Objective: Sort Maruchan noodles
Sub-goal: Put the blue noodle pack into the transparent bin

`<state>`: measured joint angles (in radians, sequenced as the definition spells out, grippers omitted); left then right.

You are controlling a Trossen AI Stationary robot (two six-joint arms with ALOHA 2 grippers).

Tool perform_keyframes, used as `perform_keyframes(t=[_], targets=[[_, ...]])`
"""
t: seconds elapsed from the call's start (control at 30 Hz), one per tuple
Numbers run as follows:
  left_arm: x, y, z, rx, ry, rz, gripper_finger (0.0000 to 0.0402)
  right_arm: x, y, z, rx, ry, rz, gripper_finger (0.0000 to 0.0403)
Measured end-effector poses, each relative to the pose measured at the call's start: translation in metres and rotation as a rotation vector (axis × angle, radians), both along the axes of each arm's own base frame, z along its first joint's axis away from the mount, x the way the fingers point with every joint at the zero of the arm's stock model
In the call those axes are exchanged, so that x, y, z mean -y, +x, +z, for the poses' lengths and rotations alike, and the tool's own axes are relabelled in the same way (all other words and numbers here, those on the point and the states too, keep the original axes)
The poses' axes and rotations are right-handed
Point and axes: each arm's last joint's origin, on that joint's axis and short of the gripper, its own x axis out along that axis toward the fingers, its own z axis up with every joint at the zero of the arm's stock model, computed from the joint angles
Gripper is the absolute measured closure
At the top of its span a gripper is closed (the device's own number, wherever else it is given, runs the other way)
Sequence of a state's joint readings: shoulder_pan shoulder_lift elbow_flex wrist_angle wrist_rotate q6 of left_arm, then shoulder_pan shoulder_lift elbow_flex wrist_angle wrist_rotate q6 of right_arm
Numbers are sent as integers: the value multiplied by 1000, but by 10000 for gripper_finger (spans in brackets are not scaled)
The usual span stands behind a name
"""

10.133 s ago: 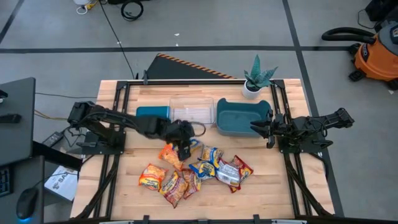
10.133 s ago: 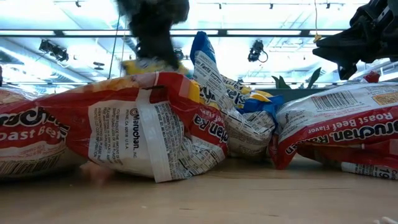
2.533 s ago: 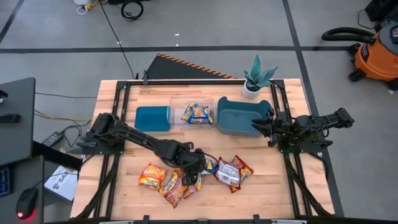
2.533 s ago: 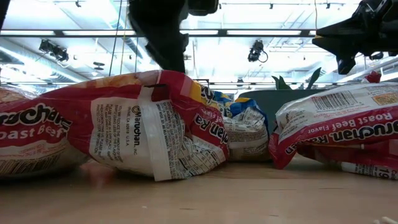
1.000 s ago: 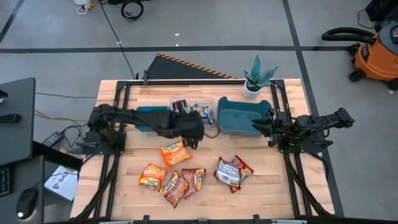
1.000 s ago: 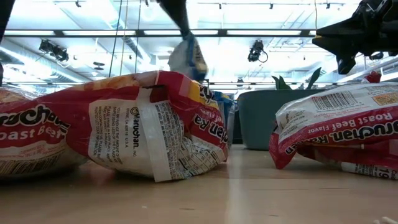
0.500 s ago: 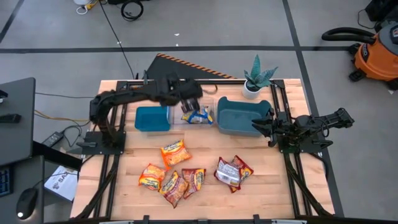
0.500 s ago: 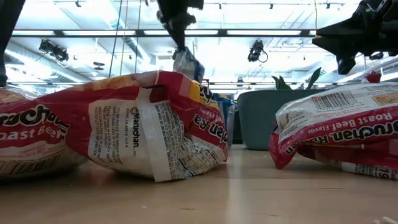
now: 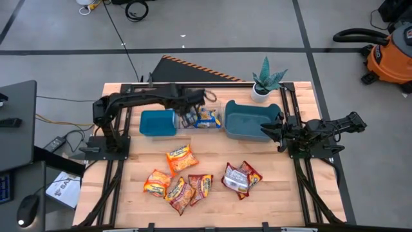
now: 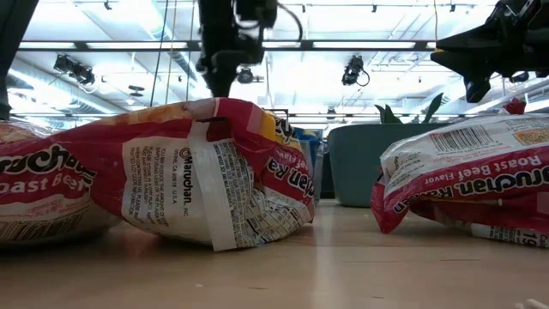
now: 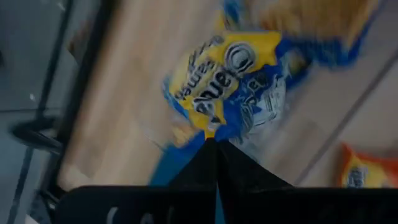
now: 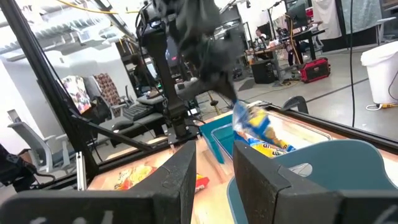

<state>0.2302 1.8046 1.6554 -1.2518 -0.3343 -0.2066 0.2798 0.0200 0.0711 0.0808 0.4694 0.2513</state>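
A blue-and-yellow Maruchan noodle packet (image 11: 230, 81) hangs from my left gripper (image 11: 210, 142), which is shut on it above the clear bin (image 9: 212, 104). The right wrist view shows that packet (image 12: 250, 122) dangling over the bin, with a second blue-and-yellow packet (image 12: 273, 147) lying inside. Several orange and red packets lie flat on the table's near half, among them an orange one (image 9: 180, 157) and a red-and-silver one (image 9: 241, 178). My right gripper (image 9: 265, 132) waits open at the table's right side, beside the large teal bin (image 9: 248, 129). My left gripper pinches the packet's edge (image 11: 210, 127) between its two fingertips. The fingers come from above, slanting down. The packet hangs below them, lifted clear of the table, over the clear bin. Whether it touches the packet in the bin, I cannot tell.
A small teal bin (image 9: 158, 124) stands left of the clear bin and the large teal bin right of it. A potted plant (image 9: 266, 81) sits at the far right corner. In the low view, red packets (image 10: 197, 172) fill the foreground.
My left gripper has carried the blue-and-yellow packet from over the table's middle toward the far edge. It has come over the clear bin and turned at the wrist. The packet stays hanging from its shut fingers.
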Motion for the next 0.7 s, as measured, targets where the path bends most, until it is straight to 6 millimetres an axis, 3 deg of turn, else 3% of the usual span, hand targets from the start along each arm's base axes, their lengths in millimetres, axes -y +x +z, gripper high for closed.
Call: perform_keyframes(t=[0.17,0.37,0.53,0.7], targets=[[17,-5,-26,-69,-102,-10,392,0,0,0,0,0,0,292],[41,-2,-42,-72,-159,-88,351,0,0,0,0,0,0,292],[52,10,-40,29,-144,-138,294,0,0,0,0,0,0,292],[49,11,-13,45,-169,-178,261,0,0,0,0,0,0,292]])
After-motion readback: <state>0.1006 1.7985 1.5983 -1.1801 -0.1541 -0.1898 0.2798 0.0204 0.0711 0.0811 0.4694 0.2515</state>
